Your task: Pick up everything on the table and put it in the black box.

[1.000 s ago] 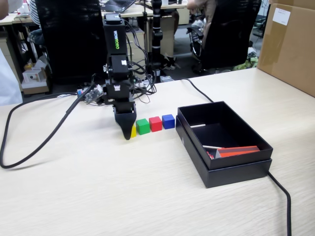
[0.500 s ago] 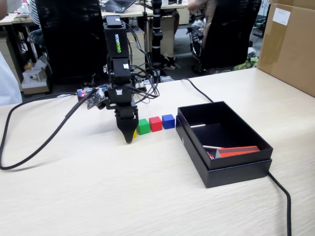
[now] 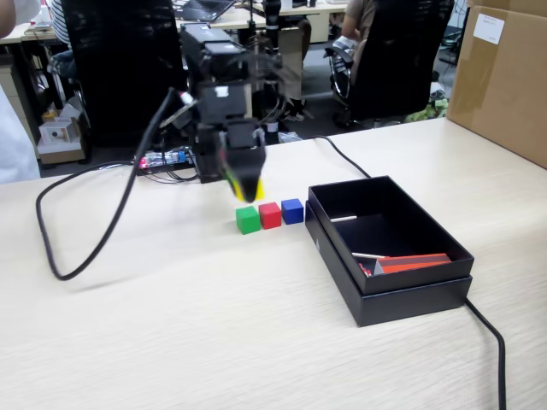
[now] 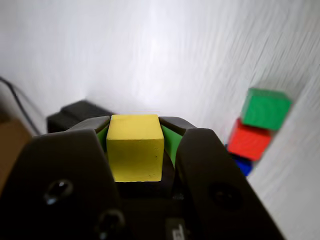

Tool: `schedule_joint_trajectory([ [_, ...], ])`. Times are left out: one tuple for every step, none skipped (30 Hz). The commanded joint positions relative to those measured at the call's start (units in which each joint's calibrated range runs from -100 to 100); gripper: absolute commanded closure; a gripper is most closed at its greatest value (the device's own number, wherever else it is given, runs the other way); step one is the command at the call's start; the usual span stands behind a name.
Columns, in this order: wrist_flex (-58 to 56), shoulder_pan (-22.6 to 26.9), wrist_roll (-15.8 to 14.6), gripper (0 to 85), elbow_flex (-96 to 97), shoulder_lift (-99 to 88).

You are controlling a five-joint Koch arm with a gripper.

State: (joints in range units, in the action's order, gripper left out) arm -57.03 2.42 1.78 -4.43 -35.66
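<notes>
A yellow cube (image 4: 135,147) sits clamped between the green-padded jaws of my gripper (image 4: 134,122). In the fixed view the gripper (image 3: 248,190) hangs blurred above the table with the yellow cube (image 3: 252,189) at its tip, just above the row of cubes. That row holds a green cube (image 3: 248,219), a red cube (image 3: 270,214) and a blue cube (image 3: 292,210), all resting on the table. The wrist view shows the green cube (image 4: 265,108), the red cube (image 4: 249,140) and a sliver of the blue cube (image 4: 242,165) at right. To the right of the row stands the black box (image 3: 427,301), open.
Inside the box lie an orange-red flat item (image 3: 413,263) and a white strip (image 3: 344,219). Black cables cross the table at left (image 3: 51,256) and at the front right (image 3: 491,342). A brown carton (image 3: 502,77) stands at the back right. Office chairs stand behind the table.
The gripper has risen off the table and swung right and up, carrying the yellow cube away from the left end of the row. The left cable has shifted with the arm.
</notes>
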Motion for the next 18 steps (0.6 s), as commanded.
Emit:
schedule_joint_trajectory([
  [-0.12, 3.76, -0.29, 76.3, -14.07, 3.82],
  [-0.12, 4.98, -0.29, 76.3, -17.88, 6.35],
  [-0.12, 6.25, -0.29, 76.3, -21.14, 8.99],
  [-0.21, 7.28, -0.29, 76.3, -23.95, 11.97],
  [-0.30, 9.13, -0.29, 76.3, -28.30, 17.82],
  [-0.30, 9.96, -0.29, 76.3, -29.84, 20.46],
  [-0.30, 10.79, -0.49, 76.3, -31.47, 24.13],
  [-0.30, 11.48, -0.73, 76.2, -32.65, 27.46],
  [-0.30, 12.06, -1.07, 76.1, -33.65, 31.02],
  [-0.30, 12.65, -1.37, 76.1, -34.83, 34.69],
  [-0.30, 12.94, -1.47, 76.1, -35.37, 36.98],
  [-0.30, 13.43, -1.61, 75.8, -36.82, 41.46],
  [-0.30, 13.72, -2.00, 75.9, -38.09, 44.79],
  [-0.30, 13.97, -2.20, 75.9, -39.09, 47.77],
  [-0.30, 14.16, -2.34, 75.9, -39.63, 49.49],
  [-0.99, 14.36, -2.64, 75.8, -40.72, 51.79],
  [-2.02, 14.51, -2.88, 75.8, -42.26, 53.97],
  [-3.23, 14.65, -3.17, 75.8, -43.90, 55.92],
])
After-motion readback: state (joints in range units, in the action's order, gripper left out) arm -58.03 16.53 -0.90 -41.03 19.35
